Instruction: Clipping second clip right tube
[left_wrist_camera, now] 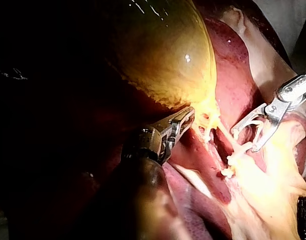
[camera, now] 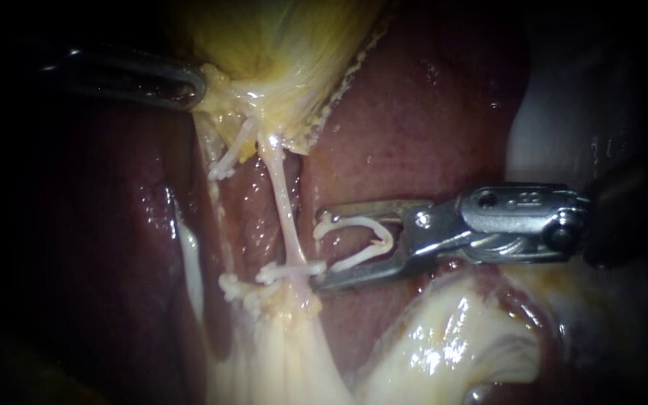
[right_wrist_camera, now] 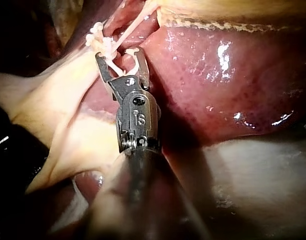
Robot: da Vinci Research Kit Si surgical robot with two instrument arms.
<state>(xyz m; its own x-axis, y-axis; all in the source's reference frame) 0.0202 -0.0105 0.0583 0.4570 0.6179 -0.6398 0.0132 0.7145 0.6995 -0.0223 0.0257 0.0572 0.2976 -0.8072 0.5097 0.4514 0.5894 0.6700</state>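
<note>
Right instrument [camera: 322, 247] grips an open clip [camera: 354, 220]; seat right tube [camera: 283, 202] fully inside before closing (left instrument [camera: 193, 86] clamps gallbladder [camera: 279, 45]).

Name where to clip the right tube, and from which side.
Take the right tube on its bare, taut middle, above the lower clip. Come from its right in the endoscope view: the right instrument's open clip faces it there.
</note>
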